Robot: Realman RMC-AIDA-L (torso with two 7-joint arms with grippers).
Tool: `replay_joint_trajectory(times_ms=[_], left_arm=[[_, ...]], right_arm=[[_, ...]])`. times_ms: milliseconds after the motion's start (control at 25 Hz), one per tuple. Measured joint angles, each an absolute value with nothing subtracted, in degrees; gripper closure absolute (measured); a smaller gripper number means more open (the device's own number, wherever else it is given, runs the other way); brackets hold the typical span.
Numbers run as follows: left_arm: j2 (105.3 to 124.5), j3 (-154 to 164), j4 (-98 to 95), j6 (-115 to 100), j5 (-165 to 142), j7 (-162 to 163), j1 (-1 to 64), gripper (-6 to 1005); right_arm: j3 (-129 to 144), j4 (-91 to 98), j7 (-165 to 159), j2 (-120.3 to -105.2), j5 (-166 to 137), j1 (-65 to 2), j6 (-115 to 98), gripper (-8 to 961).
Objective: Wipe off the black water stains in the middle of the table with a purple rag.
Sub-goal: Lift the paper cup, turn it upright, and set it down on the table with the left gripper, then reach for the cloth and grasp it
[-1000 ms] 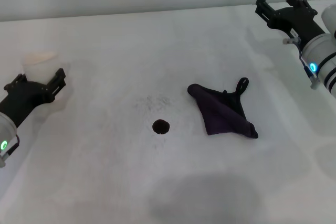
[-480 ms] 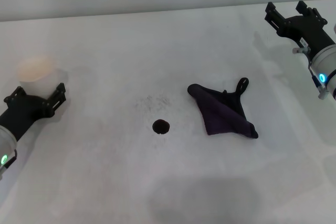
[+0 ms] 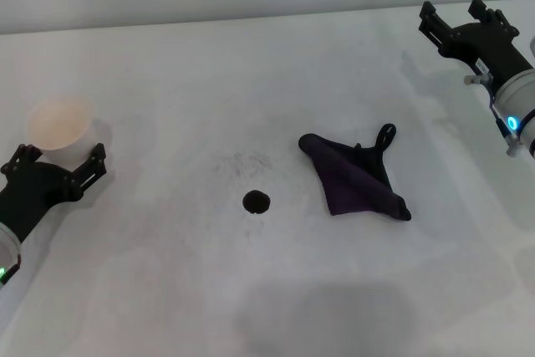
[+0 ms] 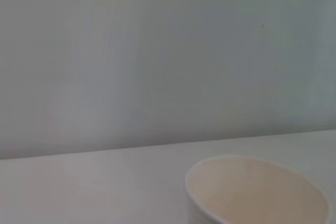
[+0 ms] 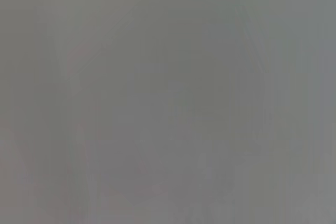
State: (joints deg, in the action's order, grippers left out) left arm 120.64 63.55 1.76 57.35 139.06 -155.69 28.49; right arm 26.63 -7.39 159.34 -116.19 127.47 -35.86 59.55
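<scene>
So the dark purple triangular cloth rag (image 3: 355,178) lies on the wide white matte table (image 3: 251,64) a bit right of frame centre. The small round black water stain (image 3: 256,201) sits just left of it, slightly lower, not touching. Far left mid-frame there's a white paper cup (image 3: 61,123), with the left gripper (image 3: 57,161) right below it. The right gripper (image 3: 461,21) is up in the upper right corner.

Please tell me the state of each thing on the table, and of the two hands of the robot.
purple rag: crumpled, lying flat, not held.
black water stains: unwiped, apart from the rag.
paper cup: upright, empty.
left hand: open, beside the cup, holding nothing.
right hand: open, at the far right, holding nothing.
</scene>
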Motion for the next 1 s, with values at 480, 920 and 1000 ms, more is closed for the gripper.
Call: replay_joint_trajectory(times_ms=[480,920,1000], left_arm=[[120.43,63.46,1.75,61.05,139.08,-155.56,25.38,106],[120.13,63.02,1.76,78.75,143.17,-148.3,17.92,104],[120.09,63.01,1.75,81.8,145.45,-144.97,16.6,104]], right_arm=[[26.6,-5.92,159.34,-116.04,127.43,-35.74,59.77,87],[27.18,-4.95,153.07,-115.98,126.33,-35.98,60.75,87],[28.05,-3.77,149.37,-115.79,123.63,-36.06,60.55,87]])
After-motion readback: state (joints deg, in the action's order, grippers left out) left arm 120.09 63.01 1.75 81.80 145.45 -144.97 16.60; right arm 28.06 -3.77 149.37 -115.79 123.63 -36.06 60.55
